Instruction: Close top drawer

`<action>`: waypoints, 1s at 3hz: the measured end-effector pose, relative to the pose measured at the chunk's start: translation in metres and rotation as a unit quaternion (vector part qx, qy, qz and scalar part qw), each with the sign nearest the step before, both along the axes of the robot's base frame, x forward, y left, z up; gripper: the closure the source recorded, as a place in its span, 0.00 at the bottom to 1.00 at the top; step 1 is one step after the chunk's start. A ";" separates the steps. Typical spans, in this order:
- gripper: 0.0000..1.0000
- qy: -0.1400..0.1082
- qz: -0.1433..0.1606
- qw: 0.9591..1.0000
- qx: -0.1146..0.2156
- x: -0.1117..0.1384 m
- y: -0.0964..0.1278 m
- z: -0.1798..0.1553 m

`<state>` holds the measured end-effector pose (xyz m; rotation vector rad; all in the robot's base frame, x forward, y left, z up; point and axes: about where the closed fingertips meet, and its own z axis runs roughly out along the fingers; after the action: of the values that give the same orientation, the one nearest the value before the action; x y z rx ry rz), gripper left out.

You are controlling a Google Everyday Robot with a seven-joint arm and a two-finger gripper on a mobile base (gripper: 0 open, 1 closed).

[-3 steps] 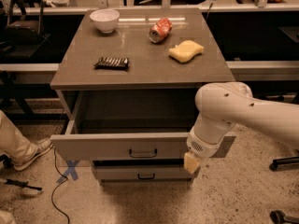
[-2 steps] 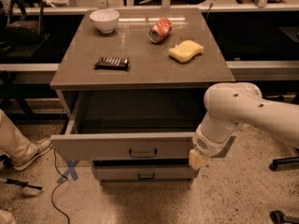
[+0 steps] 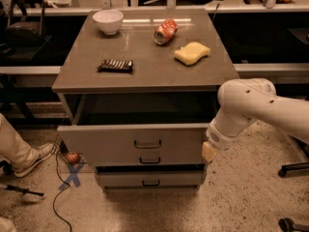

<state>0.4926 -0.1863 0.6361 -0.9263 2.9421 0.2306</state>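
Observation:
The top drawer [image 3: 111,141] of the grey cabinet stands pulled out, its wide flat front facing me with a small dark loop handle [image 3: 147,144]. Its dark box body shows behind the front, under the cabinet top. My gripper [image 3: 208,152] hangs from the white arm [image 3: 246,105] and sits at the right end of the drawer front, touching or almost touching it. Two lower drawers [image 3: 150,180] sit below, less far out.
On the cabinet top [image 3: 145,66] lie a white bowl [image 3: 107,21], a crushed red can [image 3: 165,31], a yellow sponge [image 3: 192,52] and a dark snack bar [image 3: 115,65]. A person's leg and shoe [image 3: 24,153] are at the left, with cables and a blue floor cross [image 3: 72,175].
My arm and gripper have moved inward with the drawer front, at its right end. The top drawer stands less far out than before, and a third drawer handle now shows.

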 end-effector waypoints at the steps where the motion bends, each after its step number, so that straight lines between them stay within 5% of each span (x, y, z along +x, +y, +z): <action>1: 1.00 -0.024 -0.032 0.999 -0.003 0.068 0.000 -0.020; 3: 1.00 -0.037 -0.045 0.998 -0.004 0.116 0.011 -0.036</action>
<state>0.6085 -0.1751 0.5998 -0.7833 2.9098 0.1773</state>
